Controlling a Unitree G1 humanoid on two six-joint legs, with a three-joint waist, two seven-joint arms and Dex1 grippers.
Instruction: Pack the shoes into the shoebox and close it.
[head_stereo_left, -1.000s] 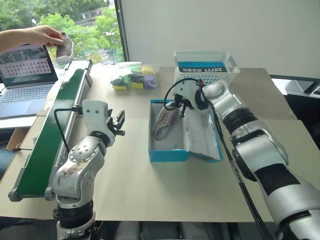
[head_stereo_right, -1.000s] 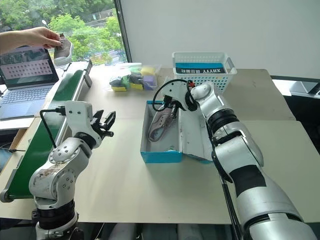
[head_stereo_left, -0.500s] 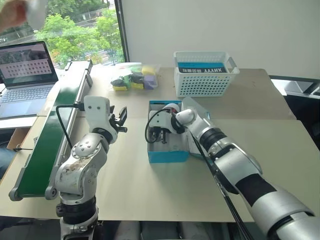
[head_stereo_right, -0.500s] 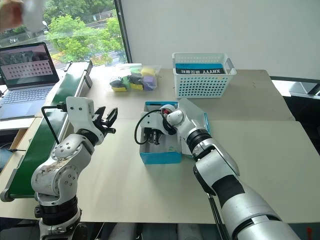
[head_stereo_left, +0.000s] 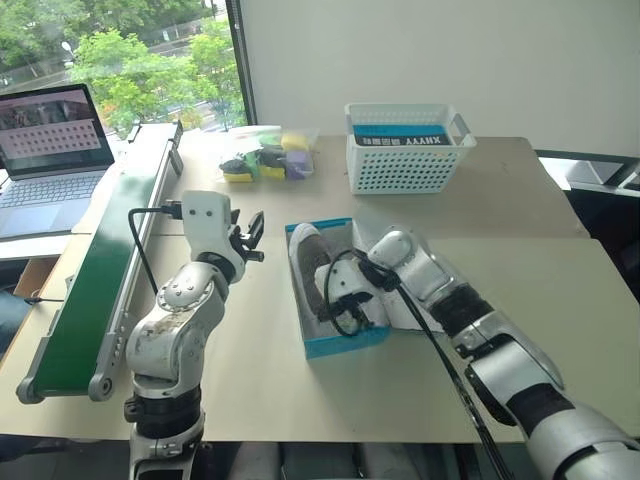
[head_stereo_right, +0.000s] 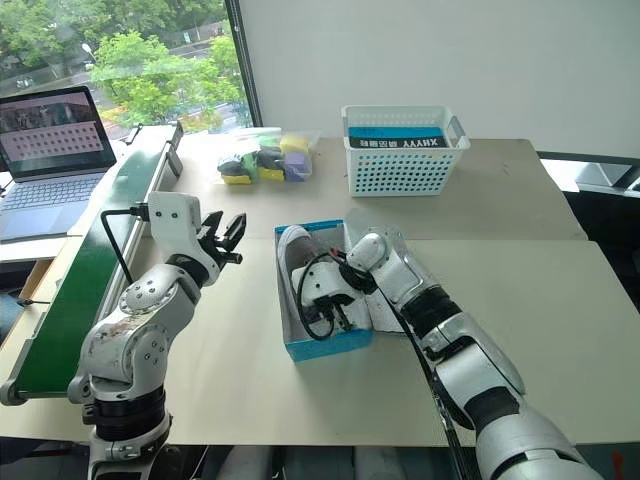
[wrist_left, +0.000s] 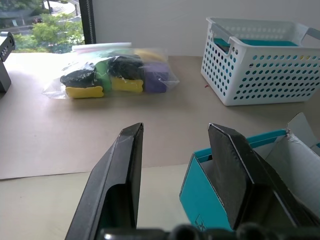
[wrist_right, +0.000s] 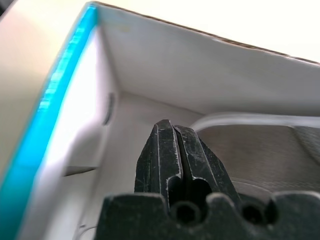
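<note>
Item 1, table (head_stereo_left: 250, 380): pale beige top carrying everything I list below.

Item 2, conveyor (head_stereo_left: 100, 270): green belt along the table's left edge, with a laptop (head_stereo_left: 50, 150) beyond it.

Item 3, right arm: I see it bent in from the right, forearm crossing the lid side, wrist turned so the right gripper (wrist_right: 181, 150) dips into the near end of the shoebox (head_stereo_left: 345, 345). Its two black fingers are pressed flat together with nothing between them, just above the shoe's near end.

Item 4, left arm: raised upright left of the box, its left gripper (wrist_left: 175, 165) held about level, pointing towards the far side of the table. Fingers stand apart, empty.

Item 5, shoebox: blue outside, white inside, open, at table centre; long axis runs away from me, skewed slightly left at the far end. Lid lies folded out on its right.

Item 6, basket (head_stereo_left: 408, 150): white, perforated, well behind the box.

Item 7, shoe (head_stereo_left: 312, 262): one grey-beige sneaker lying inside the box along its left wall, lengthwise, pale sole rim showing at the far end.

Item 8, bag (head_stereo_left: 265, 155): clear bag of coloured pieces, left of the basket.
</note>
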